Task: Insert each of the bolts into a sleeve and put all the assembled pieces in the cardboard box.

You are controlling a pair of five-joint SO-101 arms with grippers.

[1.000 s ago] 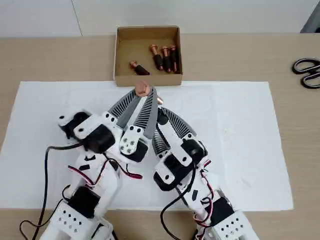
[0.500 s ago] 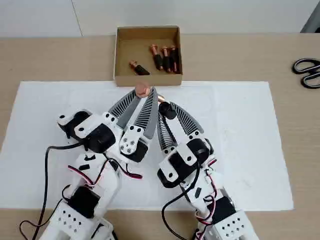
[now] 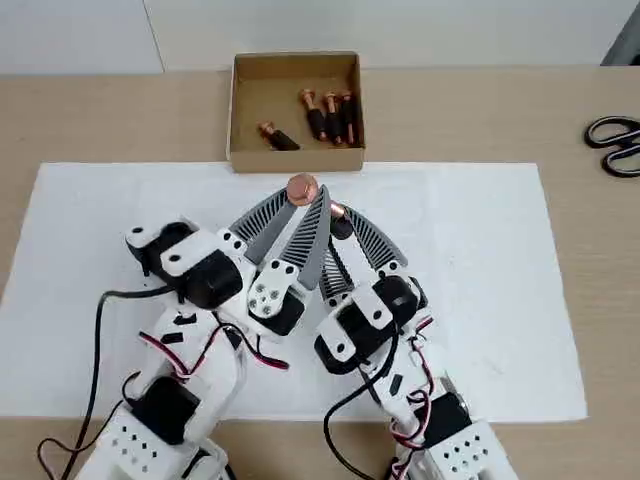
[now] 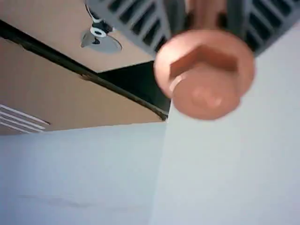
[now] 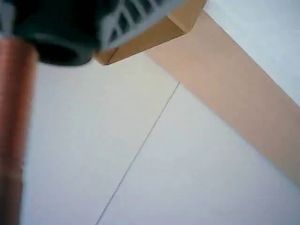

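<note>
**Desk:** Any lettering, numbers or labels legible on the cardboard box [image 3: 262,95] or the paper sheet [image 3: 480,280]?

**Photographer:** None. Box walls and sheet are plain, and nothing on the table [image 3: 100,120] can be read either.
</note>
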